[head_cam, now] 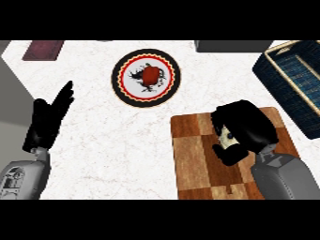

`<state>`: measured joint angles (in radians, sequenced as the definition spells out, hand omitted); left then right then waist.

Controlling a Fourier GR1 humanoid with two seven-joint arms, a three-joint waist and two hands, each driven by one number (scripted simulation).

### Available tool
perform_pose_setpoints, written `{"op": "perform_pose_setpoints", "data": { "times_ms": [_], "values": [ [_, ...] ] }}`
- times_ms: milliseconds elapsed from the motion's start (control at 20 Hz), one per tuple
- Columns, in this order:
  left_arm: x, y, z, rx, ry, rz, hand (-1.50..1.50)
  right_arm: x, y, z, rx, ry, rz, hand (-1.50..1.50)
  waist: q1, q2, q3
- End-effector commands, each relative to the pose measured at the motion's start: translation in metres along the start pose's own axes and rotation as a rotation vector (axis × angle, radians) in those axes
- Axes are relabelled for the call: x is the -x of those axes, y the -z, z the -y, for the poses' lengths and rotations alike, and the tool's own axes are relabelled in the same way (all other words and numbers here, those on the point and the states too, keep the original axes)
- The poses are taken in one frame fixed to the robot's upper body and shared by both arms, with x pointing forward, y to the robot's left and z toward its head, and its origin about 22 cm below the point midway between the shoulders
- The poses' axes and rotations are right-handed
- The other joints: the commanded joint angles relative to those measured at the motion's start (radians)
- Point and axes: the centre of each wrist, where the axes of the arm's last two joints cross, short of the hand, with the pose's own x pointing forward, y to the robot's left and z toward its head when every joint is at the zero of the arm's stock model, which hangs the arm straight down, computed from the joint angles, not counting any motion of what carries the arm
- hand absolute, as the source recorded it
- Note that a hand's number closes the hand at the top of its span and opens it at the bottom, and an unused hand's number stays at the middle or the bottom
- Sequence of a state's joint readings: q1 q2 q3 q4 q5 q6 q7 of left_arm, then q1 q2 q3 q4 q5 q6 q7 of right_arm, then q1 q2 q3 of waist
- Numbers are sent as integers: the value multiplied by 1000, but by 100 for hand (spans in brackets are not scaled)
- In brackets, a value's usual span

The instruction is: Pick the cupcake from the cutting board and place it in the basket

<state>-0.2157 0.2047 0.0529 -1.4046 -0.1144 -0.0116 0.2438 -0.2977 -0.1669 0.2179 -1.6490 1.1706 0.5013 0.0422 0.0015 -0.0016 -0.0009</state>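
Observation:
A checkered wooden cutting board (pixel 194 159) lies at the lower right of the white counter. My right hand (pixel 244 125) sits over the board's middle, fingers and thumb curled round the cupcake (pixel 227 139), of which only a small pale patch shows under the palm. A dark blue woven basket (pixel 302 84) with a tan rim stands at the right edge, just beyond the board's far right corner. My left hand (pixel 50 117) rests open at the left, fingers pointing up, away from the board.
A round plate (pixel 146 78) with a black and red rim holds a red piece of food, beyond the board's left side. A dark red rectangular object (pixel 43 49) lies at the far left. A grey box (pixel 232 45) stands at the far edge, left of the basket.

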Motion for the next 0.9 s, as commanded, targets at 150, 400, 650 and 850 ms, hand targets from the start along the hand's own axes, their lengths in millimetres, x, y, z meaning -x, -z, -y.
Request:
{"op": "perform_pose_setpoints", "data": {
  "times_ms": [150,400,650,850],
  "values": [
    [-11,2,-18,-19,2,-11,0,-29,-29,47,145,314,60,150,-11,-6,1],
    [8,-4,-15,-16,8,-18,0,-17,-57,94,327,541,88,150,-11,-8,0],
    [11,-4,-9,-13,1,-23,0,-35,-76,169,443,562,76,150,-4,-7,-1],
    [-7,4,-5,-20,-3,-18,0,-36,-87,219,500,612,30,150,-10,-7,0]
  ]
}}
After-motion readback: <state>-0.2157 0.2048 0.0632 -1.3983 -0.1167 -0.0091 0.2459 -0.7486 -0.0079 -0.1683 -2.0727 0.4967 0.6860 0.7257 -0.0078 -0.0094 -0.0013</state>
